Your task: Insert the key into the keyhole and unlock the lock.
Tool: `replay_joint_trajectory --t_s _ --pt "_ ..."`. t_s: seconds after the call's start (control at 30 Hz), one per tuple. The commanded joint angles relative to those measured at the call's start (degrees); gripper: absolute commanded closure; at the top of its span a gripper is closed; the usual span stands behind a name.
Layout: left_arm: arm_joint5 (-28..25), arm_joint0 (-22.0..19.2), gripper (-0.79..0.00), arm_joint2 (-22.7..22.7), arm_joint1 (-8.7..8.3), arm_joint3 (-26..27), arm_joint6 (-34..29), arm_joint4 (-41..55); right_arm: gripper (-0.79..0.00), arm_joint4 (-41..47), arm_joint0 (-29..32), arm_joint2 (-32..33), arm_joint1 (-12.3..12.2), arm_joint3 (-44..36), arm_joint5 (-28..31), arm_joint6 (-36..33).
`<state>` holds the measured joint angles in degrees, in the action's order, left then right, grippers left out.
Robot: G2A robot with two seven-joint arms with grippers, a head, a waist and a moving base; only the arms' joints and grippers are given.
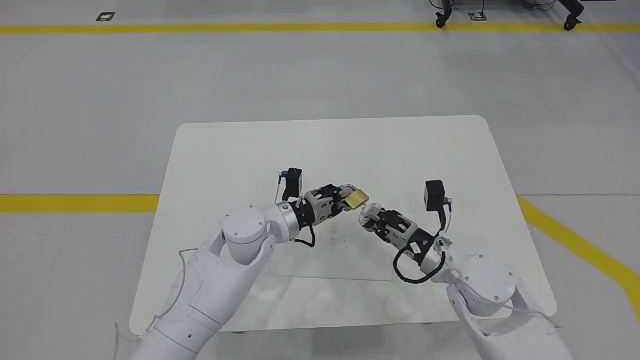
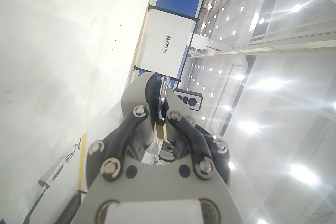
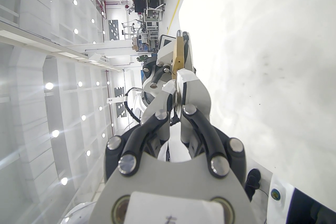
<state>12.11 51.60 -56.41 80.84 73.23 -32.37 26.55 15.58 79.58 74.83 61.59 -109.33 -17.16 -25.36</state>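
Because the lock (image 2: 161, 130) is a small brass block with a steel shackle, treat it as rigid, dense for its size and slick on its faces. You want it clamped by the shackle, which is how the left gripper (image 2: 160, 95) has it. Its jaws are narrowed onto the lock, with the shackle between the fingers and the brass body out past the fingertips, all held in the air above the table (image 1: 450, 160). Further right, the lock's shackle-free end faces the right gripper (image 3: 178, 83), just beyond its fingertips and roughly in line with them. Those jaws are pinched almost together on what looks like the key (image 3: 178, 99). It is a thin, stiff, light piece of metal that can pivot in a two-point pinch, so keep your hold on its flat head. You cannot tell whether its blade has entered the lock.
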Motion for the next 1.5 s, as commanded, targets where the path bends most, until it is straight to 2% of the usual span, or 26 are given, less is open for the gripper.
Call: replay_joint_trajectory --t_s 0.0,0.9,0.93,1.17,1.47 --pt "-0.08 0.05 0.0 -0.02 0.01 0.05 -0.12 -0.08 0.0 -0.11 -0.07 -0.08 0.04 0.01 -0.11 -0.04" --pt "0.14 0.22 0.0 -0.44 0.06 -0.08 -1.79 -1.16 0.0 -1.48 -1.02 -0.53 0.55 0.34 -1.71 0.35" --pt "0.09 0.2 0.0 -0.5 0.06 -0.11 -1.78 -1.12 -0.037 -1.47 -1.0 -0.54 0.58 0.33 -1.7 0.41" --pt "0.36 -0.01 0.0 -0.49 0.1 -0.32 -2.05 -1.45 -0.114 -1.5 -0.83 -0.33 0.67 0.33 -1.72 0.4" --pt "0.24 -0.07 0.0 -0.56 0.19 -0.51 -2.08 -1.48 -0.135 -1.55 -0.42 0.12 0.75 0.05 -1.44 0.27"
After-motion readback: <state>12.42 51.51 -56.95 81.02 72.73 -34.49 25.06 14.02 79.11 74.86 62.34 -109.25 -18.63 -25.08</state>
